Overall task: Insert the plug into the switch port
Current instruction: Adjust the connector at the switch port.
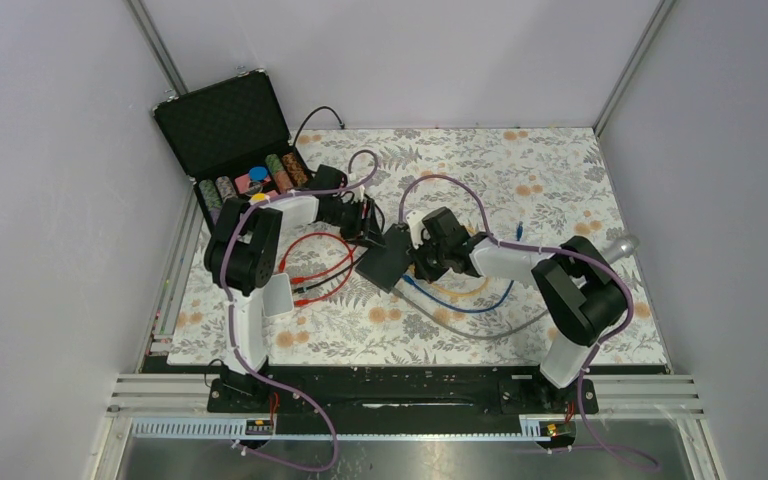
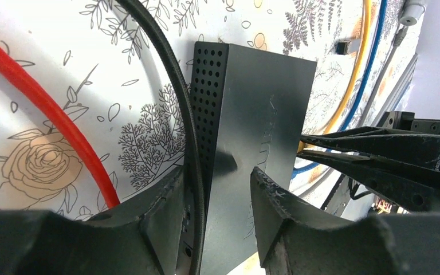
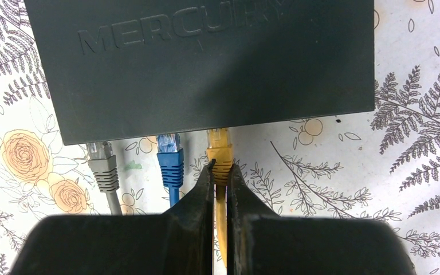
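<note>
We look down on a table (image 1: 560,170) covered with a pale floral cloth, walled in by white panels. At its far left corner an open black case (image 1: 222,122) holds rows of coloured chips (image 1: 260,180).

The left arm (image 1: 245,250) and the right arm (image 1: 580,290) reach inward from the near edge and meet at the middle of the table. Between them a flat black switch (image 1: 385,258) lies turned at an angle to the table edges.

The left gripper (image 2: 215,189) has its jaws about half apart, one finger on each side of the switch's end and close against it. We cannot tell whether they press on it. A thin black cable (image 2: 172,74) runs between one finger and the perforated side of the switch. A red cable (image 2: 40,97) curves over the cloth just beside them.

The right gripper (image 3: 220,172) comes at the opposite long edge of the switch. Its jaws are almost together and pinch the boot of the yellow plug (image 3: 219,146).

The yellow plug points straight into the switch, its tip at the edge of the housing. We cannot tell whether it is fully seated, because the port itself is hidden under that edge. A blue plug (image 3: 169,154) stands just beside it, and a grey plug (image 3: 102,163) beside that. Both also meet the same edge.
</note>
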